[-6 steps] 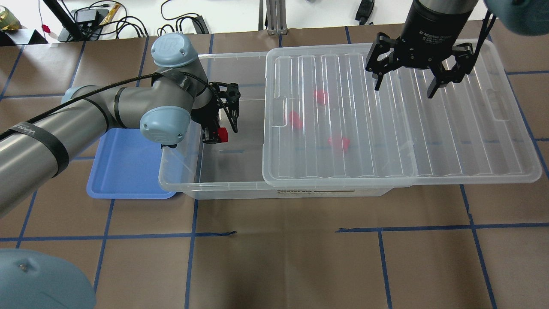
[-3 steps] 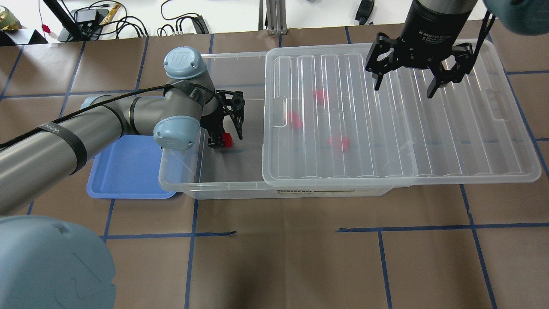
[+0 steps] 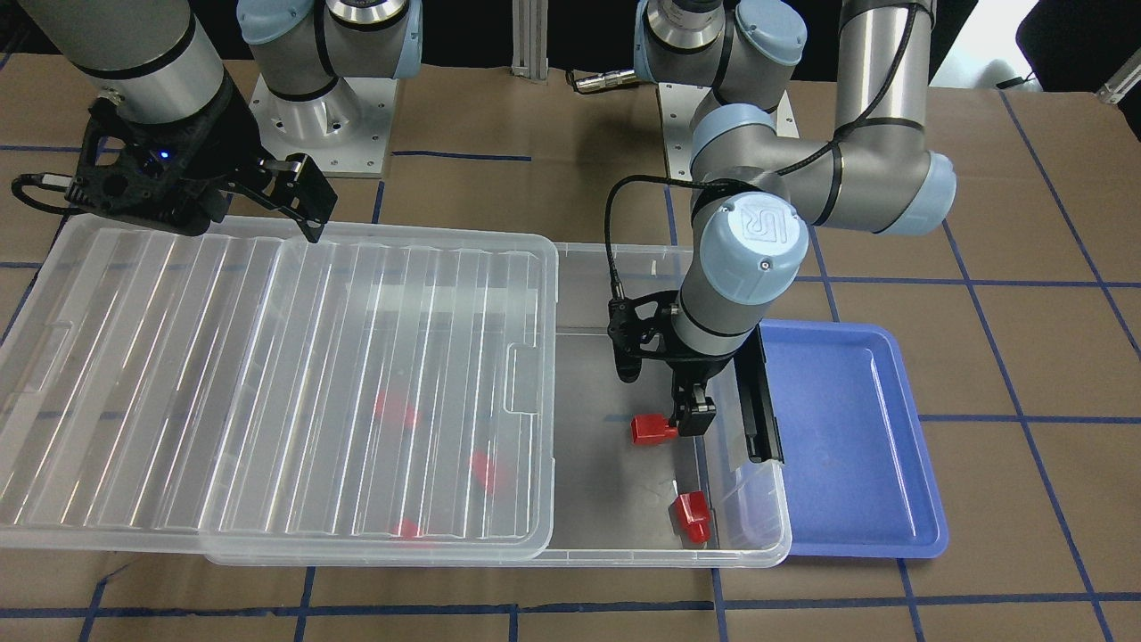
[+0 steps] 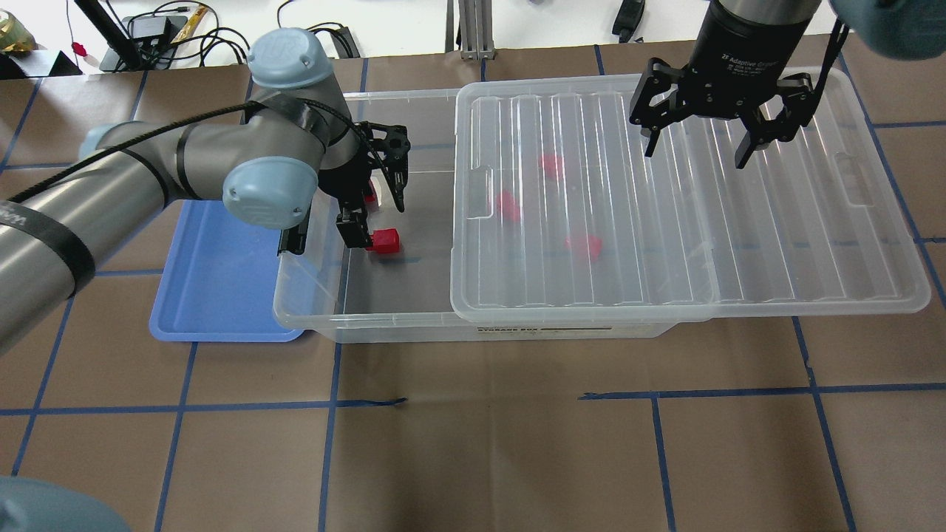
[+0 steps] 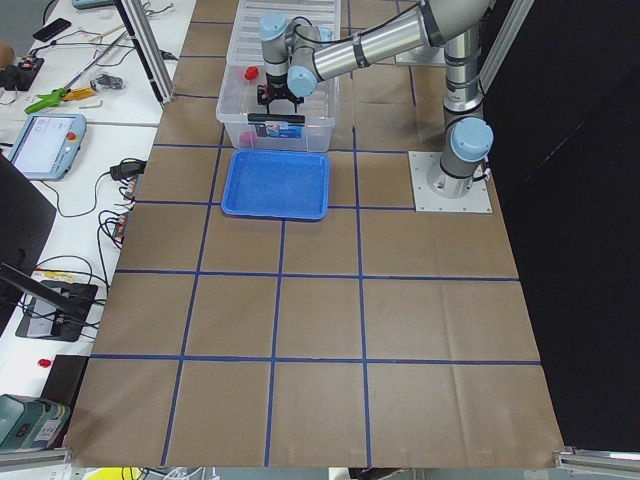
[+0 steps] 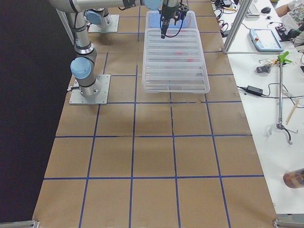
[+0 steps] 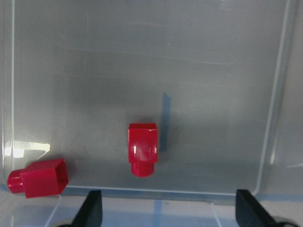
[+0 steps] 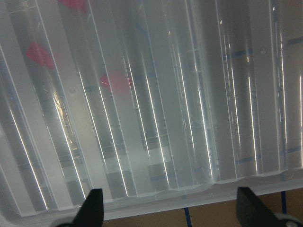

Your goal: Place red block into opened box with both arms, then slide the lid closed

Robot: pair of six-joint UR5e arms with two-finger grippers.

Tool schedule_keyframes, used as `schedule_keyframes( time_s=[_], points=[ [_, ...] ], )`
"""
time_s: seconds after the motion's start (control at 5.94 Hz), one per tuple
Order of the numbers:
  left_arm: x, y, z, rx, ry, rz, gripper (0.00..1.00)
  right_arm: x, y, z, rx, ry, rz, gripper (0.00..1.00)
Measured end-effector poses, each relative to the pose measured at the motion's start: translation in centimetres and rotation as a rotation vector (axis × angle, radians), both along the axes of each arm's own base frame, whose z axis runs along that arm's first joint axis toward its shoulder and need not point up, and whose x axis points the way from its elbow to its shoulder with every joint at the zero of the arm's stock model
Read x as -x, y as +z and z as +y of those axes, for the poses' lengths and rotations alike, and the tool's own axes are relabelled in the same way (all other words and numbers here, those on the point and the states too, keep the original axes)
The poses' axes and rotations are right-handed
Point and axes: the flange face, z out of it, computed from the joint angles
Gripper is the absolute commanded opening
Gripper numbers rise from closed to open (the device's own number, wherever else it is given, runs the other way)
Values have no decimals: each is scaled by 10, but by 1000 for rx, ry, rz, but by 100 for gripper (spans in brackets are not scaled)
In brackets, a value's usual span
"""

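Note:
One red block [image 7: 142, 148] lies on the floor of the box [image 4: 369, 319], in its uncovered left end. My left gripper [image 4: 377, 222] hangs open just above that block [image 4: 384, 241], with nothing between its fingers. A second red block [image 3: 693, 517] rests near the box's far wall. The ribbed clear lid [image 4: 739, 236] covers the rest of the box and overhangs its right end. Under it three more red blocks show blurred. My right gripper [image 4: 695, 151] hovers open over the lid's far side, holding nothing.
A blue tray [image 4: 214, 281] lies against the box's left end, under my left arm. A black latch bar [image 3: 762, 401] sits on that end of the box. Brown paper with blue tape lines covers the table.
The red block that was carried at my left gripper's fingers came down and now lies loose on the box floor. The left arm's elbow swung back. The right gripper stayed put.

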Motion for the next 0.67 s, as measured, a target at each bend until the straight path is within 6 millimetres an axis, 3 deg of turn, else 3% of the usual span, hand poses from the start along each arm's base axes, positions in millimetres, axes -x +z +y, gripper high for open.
schedule_keyframes(
  time_s=[0.17, 0.34, 0.67],
  points=[
    [-2, 52, 14, -38, 9, -2, 98, 21, 1, -6, 8, 35, -4, 100],
    [-3, 90, 24, -43, 66, -3, 98, 63, 1, -14, 12, 62, -12, 100],
    [-4, 137, 39, 9, 369, -15, 98, 185, -9, -23, -4, 128, 5, 100]
  ],
)
